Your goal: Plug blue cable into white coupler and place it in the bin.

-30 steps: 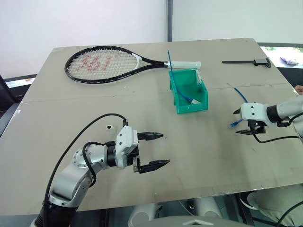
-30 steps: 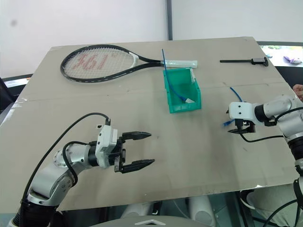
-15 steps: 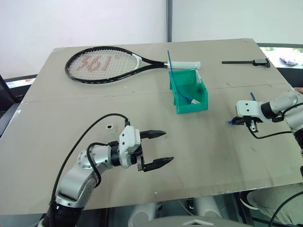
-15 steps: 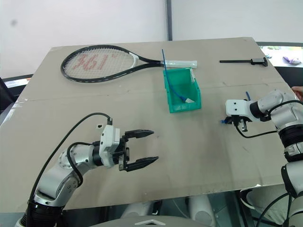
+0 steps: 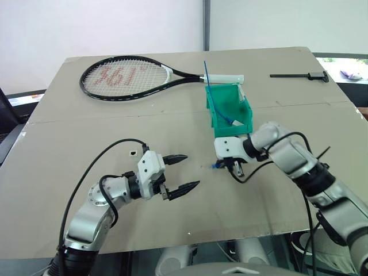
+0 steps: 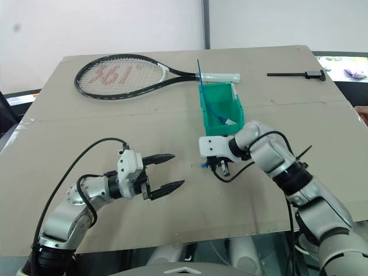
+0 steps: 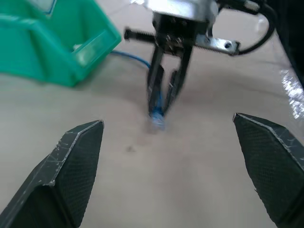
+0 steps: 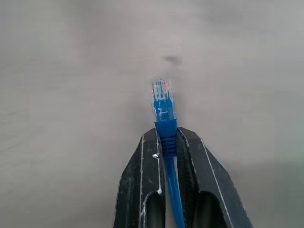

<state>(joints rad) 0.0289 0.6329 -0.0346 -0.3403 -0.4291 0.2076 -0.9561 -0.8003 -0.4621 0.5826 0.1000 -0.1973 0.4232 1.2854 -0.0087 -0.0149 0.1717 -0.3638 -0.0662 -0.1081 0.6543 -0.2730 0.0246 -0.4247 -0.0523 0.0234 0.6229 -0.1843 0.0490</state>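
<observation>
My right gripper (image 5: 225, 165) clamps its jaws on the blue cable (image 8: 164, 114) just behind the clear plug, low over the desk (image 5: 69, 144) before the bin (image 5: 229, 112). My left gripper (image 5: 183, 172) hovers nearby, jaws apart.

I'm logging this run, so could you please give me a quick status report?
Right gripper shut on the blue cable, plug sticking out. Left gripper open, empty. White coupler lies beside the left arm. Nothing between the grippers.

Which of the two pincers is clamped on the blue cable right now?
The right pincer, in front of the bin: its fingers pinch the blue cable just behind the clear plug. The left pincer is wide open, holding nothing.
</observation>
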